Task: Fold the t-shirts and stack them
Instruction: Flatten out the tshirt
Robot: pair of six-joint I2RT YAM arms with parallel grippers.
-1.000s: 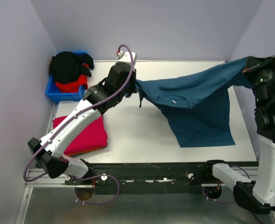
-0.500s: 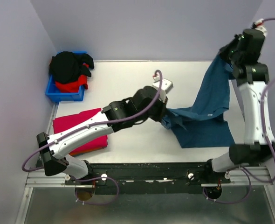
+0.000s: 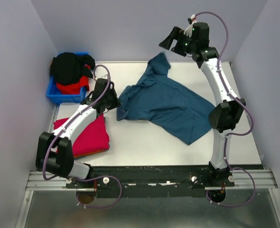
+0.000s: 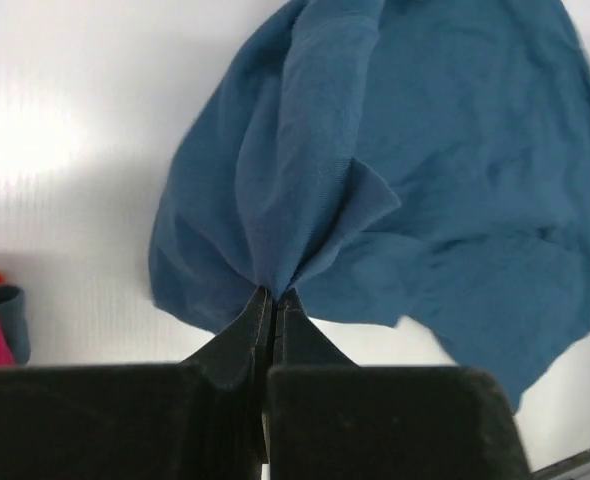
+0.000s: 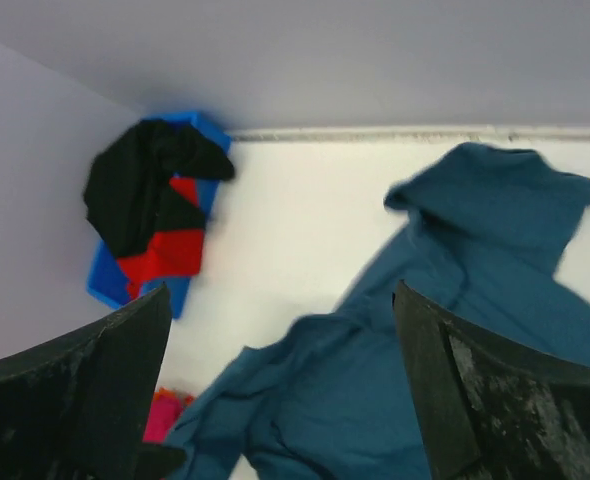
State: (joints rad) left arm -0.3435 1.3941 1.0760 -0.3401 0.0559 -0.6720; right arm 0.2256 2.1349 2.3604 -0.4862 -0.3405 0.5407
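Lying crumpled across the middle of the table [image 3: 144, 142], the teal-blue t-shirt [image 3: 168, 102] is pinched at its left edge by the left gripper [image 3: 113, 98] — its jaws are closed on a gathered fold of cloth. The right gripper [image 3: 174, 43] is held high over the far edge, jaws spread wide with nothing between them. A crimson-pink t-shirt [image 3: 85, 135] is laid folded at the near left — black and red t-shirts [image 3: 69, 71] are heaped in the blue bin [image 3: 52, 93].
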